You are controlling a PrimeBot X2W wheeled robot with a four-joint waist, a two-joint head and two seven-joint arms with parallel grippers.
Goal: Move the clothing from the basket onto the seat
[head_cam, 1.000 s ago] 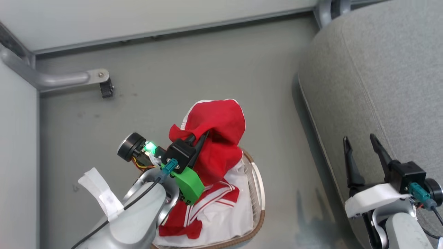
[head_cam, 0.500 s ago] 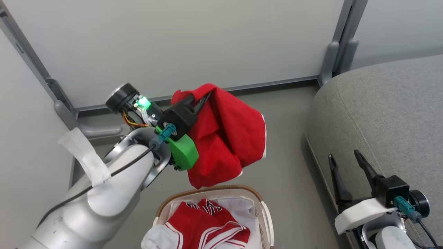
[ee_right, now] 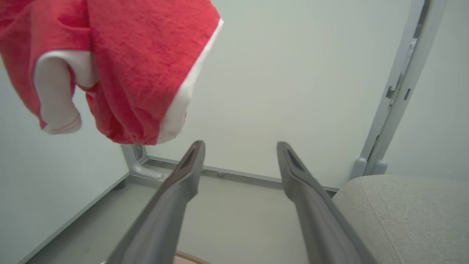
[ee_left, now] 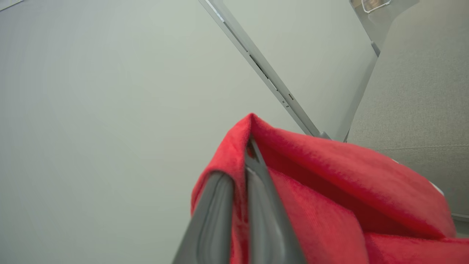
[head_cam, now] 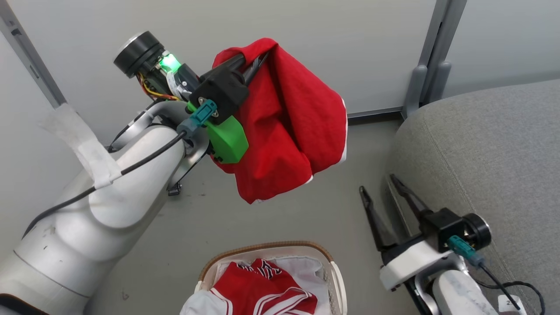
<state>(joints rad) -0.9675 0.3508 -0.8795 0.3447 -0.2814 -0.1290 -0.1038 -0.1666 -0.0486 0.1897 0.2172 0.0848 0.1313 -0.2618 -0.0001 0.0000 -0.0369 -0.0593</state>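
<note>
Head view: left end effector (head_cam: 259, 57) clamped on plain red garment (head_cam: 288, 127), a second ago just over the basket (head_cam: 336, 273), now lifted well clear; striped jersey (head_cam: 262, 291) remains inside.
Left wrist: fingers (ee_left: 216, 220) pinched together through the fold.
Right wrist: right end effector (ee_right: 240, 145) spread, empty, near the seat (ee_right: 403, 212). Carry across likely follows.

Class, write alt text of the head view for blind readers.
The left hand, shut on a red garment with white trim, holds it clear of a brown-rimmed beige basket containing a red striped jersey; the open right hand sits beside a grey fabric couch seat.
</note>
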